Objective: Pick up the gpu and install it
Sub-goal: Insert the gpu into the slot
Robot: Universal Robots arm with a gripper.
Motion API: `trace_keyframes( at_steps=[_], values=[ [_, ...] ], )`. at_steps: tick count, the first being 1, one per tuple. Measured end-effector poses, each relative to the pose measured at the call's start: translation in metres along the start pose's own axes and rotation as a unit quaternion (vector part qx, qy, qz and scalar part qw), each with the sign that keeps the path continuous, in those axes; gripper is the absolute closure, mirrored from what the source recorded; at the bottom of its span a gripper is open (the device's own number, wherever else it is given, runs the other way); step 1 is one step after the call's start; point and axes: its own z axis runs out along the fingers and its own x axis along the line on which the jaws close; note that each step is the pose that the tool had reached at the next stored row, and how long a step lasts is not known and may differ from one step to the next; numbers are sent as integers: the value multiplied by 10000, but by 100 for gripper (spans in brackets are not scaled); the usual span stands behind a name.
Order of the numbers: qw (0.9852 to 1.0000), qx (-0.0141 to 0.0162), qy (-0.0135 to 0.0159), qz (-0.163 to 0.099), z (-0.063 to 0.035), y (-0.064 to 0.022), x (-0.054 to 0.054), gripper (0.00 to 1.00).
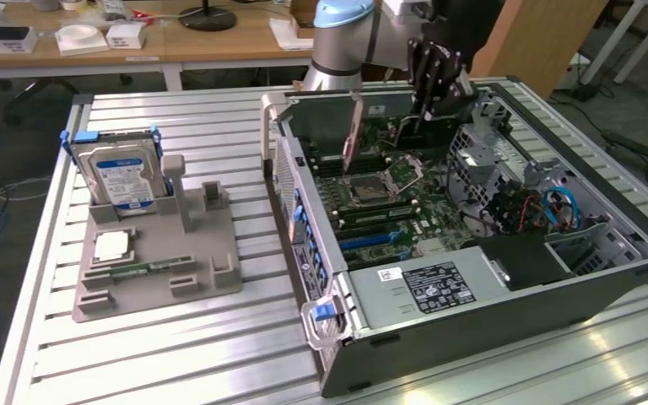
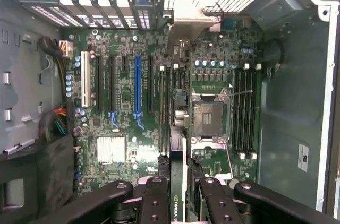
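At the exterior view's left, a blue-labelled hard drive stood upright in a grey parts holder on the slatted table; to its right lay the open computer case, motherboard exposed. Above that board the gripper was clamped on the gpu, which was held on edge between the expansion slots and the CPU socket; whether it touched the board could not be told.
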Motion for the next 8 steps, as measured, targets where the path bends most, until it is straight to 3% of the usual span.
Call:
trace_keyframes(
  at_steps=[8],
  values=[
    [10000,3,1,-11,129,31,97,74]
  ],
)
